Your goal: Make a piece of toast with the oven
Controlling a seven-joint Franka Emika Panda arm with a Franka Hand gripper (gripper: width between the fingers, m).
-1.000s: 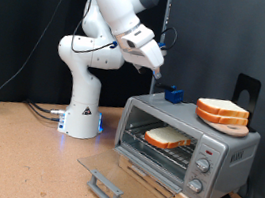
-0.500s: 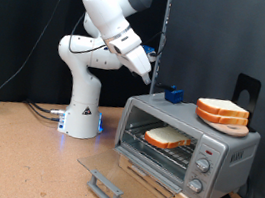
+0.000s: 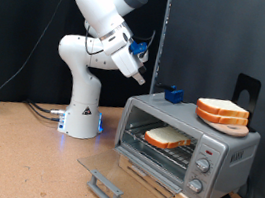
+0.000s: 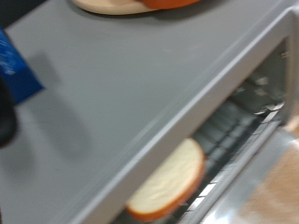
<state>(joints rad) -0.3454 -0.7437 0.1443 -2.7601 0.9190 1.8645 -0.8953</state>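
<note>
The oven (image 3: 228, 147) stands at the exterior view's right with its glass door (image 3: 126, 171) folded down flat and the bar handle (image 3: 105, 187) at the front. The piece of toast (image 3: 167, 138) lies flat on the wire rack inside. In the blurred wrist view the toast (image 4: 168, 177) shows under the oven's grey top (image 4: 140, 84). My gripper (image 3: 141, 72) hangs in the air above and to the exterior view's left of the oven, apart from it and with nothing between its fingers.
A thicker stack of slices (image 3: 221, 113) sits on the oven's top on a wooden board, and a small blue object (image 3: 173, 93) sits at the top's back left. A black stand (image 3: 247, 92) rises behind. The robot base (image 3: 81, 116) stands to the left, with cables (image 3: 1, 164) on the table.
My gripper has moved towards the exterior view's left, away from the oven top. The toast, door and stack have not moved.
</note>
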